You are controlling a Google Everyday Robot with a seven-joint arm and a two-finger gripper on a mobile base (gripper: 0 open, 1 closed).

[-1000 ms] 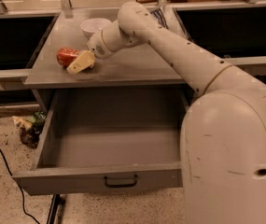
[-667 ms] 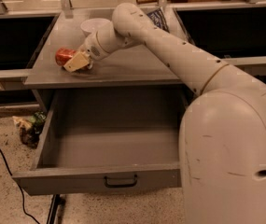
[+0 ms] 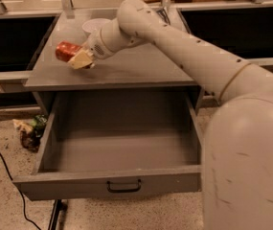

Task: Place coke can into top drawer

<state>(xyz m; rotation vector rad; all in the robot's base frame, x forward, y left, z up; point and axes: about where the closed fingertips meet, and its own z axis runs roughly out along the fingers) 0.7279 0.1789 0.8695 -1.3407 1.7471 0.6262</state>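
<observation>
The coke can (image 3: 65, 51), red-orange, lies on its side at the left of the grey cabinet top (image 3: 141, 68). My gripper (image 3: 80, 59) is at the can's right end, its pale fingers closed around it, and the can sits slightly off the surface. Below, the top drawer (image 3: 121, 150) is pulled fully out and holds nothing; its front panel (image 3: 69, 188) carries a small black handle (image 3: 124, 186). My arm reaches in from the right, above the cabinet top.
A white bowl (image 3: 94, 26) stands on the cabinet top just behind my wrist. Crumpled wrappers (image 3: 29, 131) lie on the floor left of the drawer. A black cable (image 3: 9, 176) runs over the floor at lower left. Dark shelves flank the cabinet.
My gripper has shifted a little left and then up, and the coke can has risen slightly with it. The drawer has stayed open.
</observation>
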